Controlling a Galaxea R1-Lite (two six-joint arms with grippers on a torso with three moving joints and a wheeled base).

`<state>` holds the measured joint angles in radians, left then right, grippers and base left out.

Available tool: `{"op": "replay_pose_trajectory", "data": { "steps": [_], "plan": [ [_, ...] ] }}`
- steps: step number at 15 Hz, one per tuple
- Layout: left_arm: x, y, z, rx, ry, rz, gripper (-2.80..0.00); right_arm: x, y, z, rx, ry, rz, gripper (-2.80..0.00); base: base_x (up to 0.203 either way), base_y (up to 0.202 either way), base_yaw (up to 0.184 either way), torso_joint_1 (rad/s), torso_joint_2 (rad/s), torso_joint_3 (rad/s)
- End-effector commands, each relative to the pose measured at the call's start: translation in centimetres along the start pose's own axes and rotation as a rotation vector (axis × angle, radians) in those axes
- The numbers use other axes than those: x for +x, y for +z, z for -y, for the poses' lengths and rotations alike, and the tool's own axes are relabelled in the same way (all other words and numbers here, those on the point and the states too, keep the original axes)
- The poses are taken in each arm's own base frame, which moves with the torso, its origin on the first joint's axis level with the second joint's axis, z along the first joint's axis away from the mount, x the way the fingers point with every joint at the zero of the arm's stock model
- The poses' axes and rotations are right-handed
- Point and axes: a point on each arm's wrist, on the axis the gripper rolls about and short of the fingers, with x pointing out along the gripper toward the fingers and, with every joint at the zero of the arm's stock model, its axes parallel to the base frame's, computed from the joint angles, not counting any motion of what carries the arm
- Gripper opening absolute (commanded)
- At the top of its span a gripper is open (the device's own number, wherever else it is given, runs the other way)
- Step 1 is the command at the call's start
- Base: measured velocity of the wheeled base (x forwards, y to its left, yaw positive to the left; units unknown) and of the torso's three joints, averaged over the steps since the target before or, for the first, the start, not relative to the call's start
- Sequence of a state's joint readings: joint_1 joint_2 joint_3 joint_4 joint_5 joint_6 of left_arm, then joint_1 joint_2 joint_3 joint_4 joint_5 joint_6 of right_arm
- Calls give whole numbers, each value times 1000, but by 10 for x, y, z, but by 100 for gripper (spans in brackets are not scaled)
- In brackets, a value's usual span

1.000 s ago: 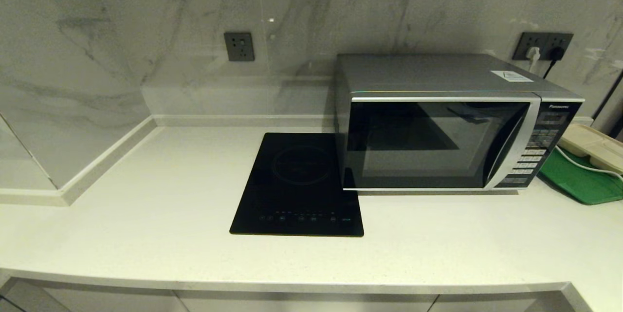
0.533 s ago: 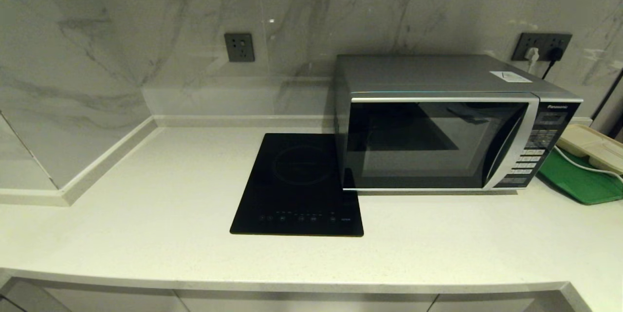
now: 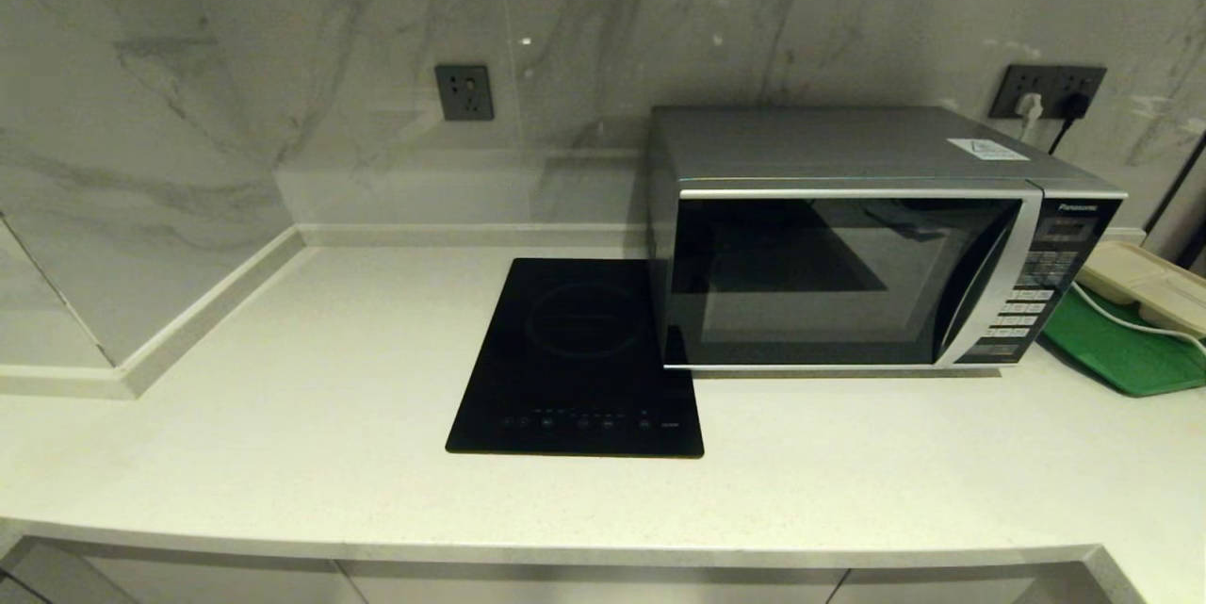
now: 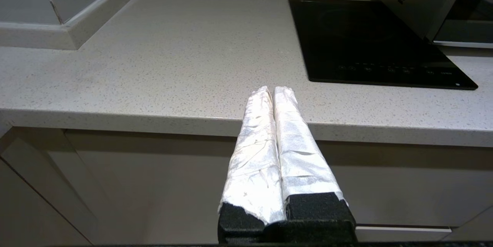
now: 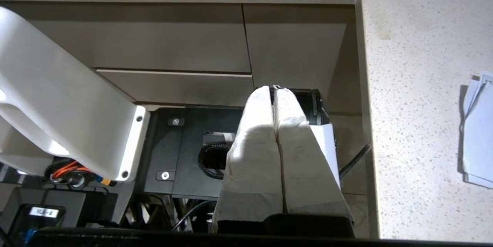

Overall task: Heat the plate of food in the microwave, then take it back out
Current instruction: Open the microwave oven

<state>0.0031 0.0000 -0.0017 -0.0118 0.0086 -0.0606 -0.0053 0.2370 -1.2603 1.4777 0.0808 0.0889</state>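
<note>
Your silver boxy microwave (image 3: 867, 241), dark glass door closed, sits at two o'clock on the pale speckled counter (image 3: 283, 453). Left gripper (image 4: 274, 92) and right gripper (image 5: 274, 92) are in the air above counter height, fingers pressed together, empty.

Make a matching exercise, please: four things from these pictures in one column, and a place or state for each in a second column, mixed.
1. microwave
2. induction hob
3. green tray
4. left gripper

a. flat on the counter, left of the microwave
b. door closed
c. jaws shut, empty
d. at the right edge, under a beige object

Pairs: 1-b, 2-a, 3-d, 4-c
</note>
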Motion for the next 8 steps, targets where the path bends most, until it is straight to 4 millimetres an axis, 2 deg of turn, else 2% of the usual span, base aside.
{"op": "replay_pose_trajectory", "data": {
  "steps": [1,3,5,8],
  "plan": [
    [0,0,0,-1,1,0,-280,11,-28,5,-8,-23,3,-280,0,0,0,0,0,0],
    [0,0,0,-1,1,0,-280,30,-39,8,-56,-68,27,-280,0,0,0,0,0,0],
    [0,0,0,-1,1,0,-280,59,-27,11,-86,-118,179,-280,0,0,0,0,0,0],
    [0,0,0,-1,1,0,-280,116,-28,17,-93,-180,249,-280,0,0,0,0,0,0]
  ]
}}
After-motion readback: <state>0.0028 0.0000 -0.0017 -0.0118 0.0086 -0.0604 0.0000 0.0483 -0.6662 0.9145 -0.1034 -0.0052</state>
